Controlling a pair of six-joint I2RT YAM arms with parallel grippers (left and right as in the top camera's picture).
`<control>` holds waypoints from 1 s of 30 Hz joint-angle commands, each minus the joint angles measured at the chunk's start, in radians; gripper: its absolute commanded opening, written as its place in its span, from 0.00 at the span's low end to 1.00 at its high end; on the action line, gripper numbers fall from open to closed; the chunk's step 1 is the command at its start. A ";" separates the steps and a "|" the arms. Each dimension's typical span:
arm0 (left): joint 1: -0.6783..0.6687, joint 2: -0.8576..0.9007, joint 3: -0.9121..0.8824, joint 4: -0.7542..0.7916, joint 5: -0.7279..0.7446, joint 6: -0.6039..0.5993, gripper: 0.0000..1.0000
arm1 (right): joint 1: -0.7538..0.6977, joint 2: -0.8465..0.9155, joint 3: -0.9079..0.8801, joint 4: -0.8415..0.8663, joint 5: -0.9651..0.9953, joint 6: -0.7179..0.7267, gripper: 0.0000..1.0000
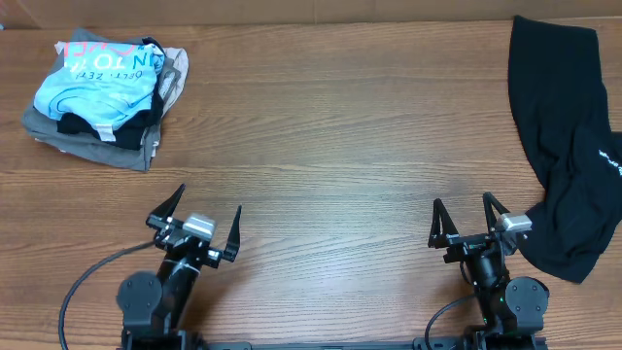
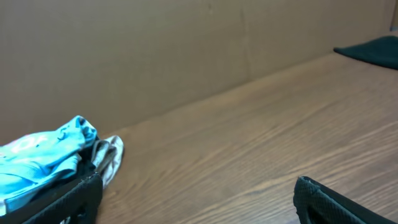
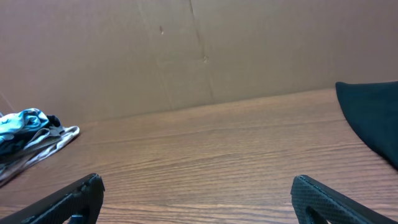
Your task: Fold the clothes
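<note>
wood table: blue shirt far left, black garment right; your left gripper and right gripper spread wide, empty.

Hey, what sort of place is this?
Likely a robotics lab bench: a wood-grain table, a plain brown backdrop board, the left end effector and right end effector open, with a clothes pile and black garment staged.

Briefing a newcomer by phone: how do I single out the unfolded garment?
On the wooden table, look to the right edge, beside the right gripper. A long black garment with white lettering lies loose there; the other clothes sit stacked far left.
</note>
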 commanded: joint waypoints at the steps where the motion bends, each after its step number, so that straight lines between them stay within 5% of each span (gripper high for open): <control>1: 0.011 -0.085 -0.057 0.019 -0.002 -0.030 1.00 | -0.003 -0.012 -0.011 0.007 -0.006 -0.004 1.00; 30: 0.010 -0.203 -0.145 -0.043 -0.045 -0.076 1.00 | -0.003 -0.012 -0.011 0.007 -0.006 -0.004 1.00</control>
